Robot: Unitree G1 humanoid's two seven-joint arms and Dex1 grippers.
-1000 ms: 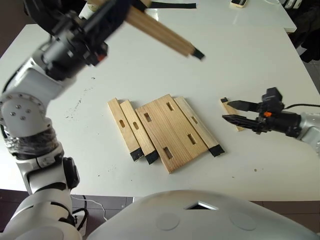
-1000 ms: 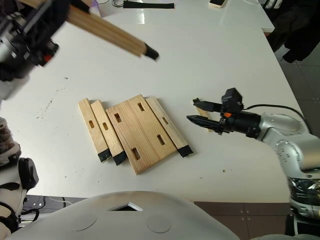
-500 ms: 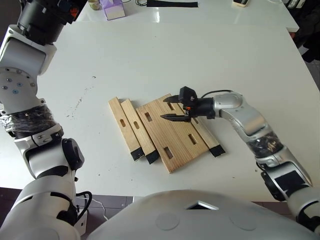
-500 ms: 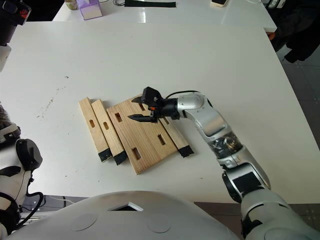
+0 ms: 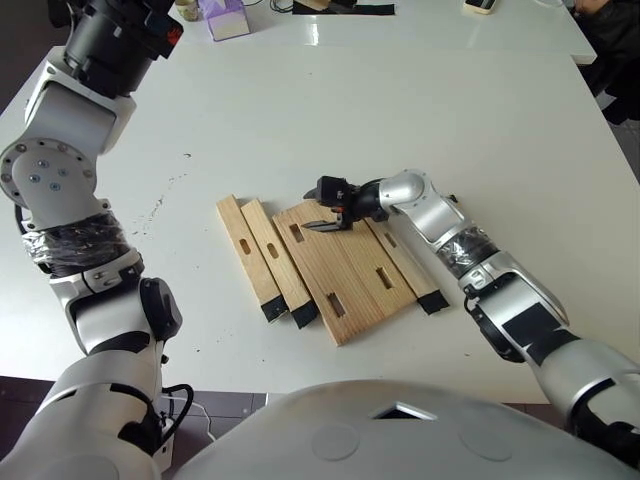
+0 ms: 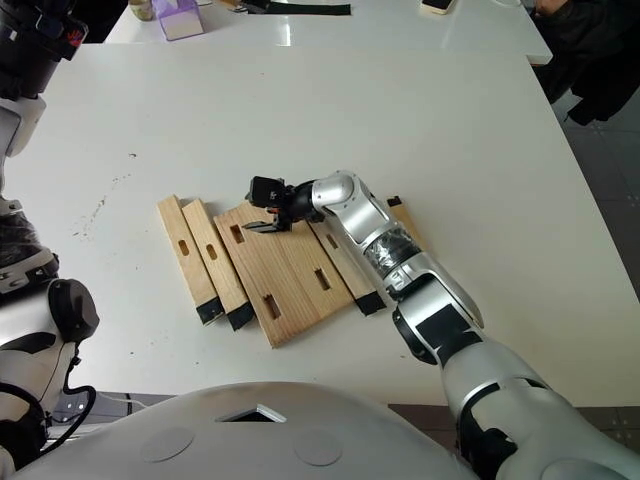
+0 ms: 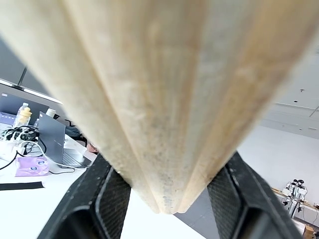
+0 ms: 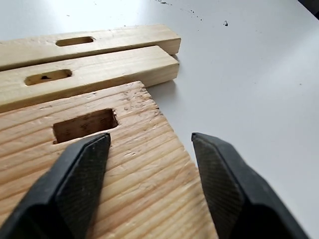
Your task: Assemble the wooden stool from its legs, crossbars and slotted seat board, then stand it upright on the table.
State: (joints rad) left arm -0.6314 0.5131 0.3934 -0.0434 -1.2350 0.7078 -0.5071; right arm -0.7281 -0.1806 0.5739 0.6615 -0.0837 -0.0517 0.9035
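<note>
- Step in hand, as I read it: the very start of assembly. Nothing is joined yet, and every part on the counter [image 5: 420, 100] lies loose and flat.
- The board [image 5: 345, 265] lies mid-counter, slots facing up. Two legs [image 5: 262, 258] lie side by side just beside its left edge. A third leg [image 5: 402, 255] lies along its right edge.
- My right gripper [image 5: 318, 210] hovers low over the board's far corner. Its fingers [image 8: 79, 174] are spread with nothing between them, and one slot [image 8: 84, 124] sits just beside a finger.
- My left gripper [image 7: 167, 194] is up high on the raised left arm, pinching a wooden bar [image 7: 164, 99]. Judging by its section, it is probably the fourth leg.
- Next move, my call: use the right gripper to steady or lift the board at that corner, then bring the bar's end square to a slot. The fit looks close, so the angle will matter. The board may slide on the smooth counter if pushed off-centre.
- Hard to make out:
  - A short piece [image 6: 400, 212] lies just beyond my right forearm, mostly covered by it. I cannot tell whether it is a crossbar or a leg.
  - One of the bar's ends is cut off in the left wrist view, so I cannot tell which end points down.
</note>
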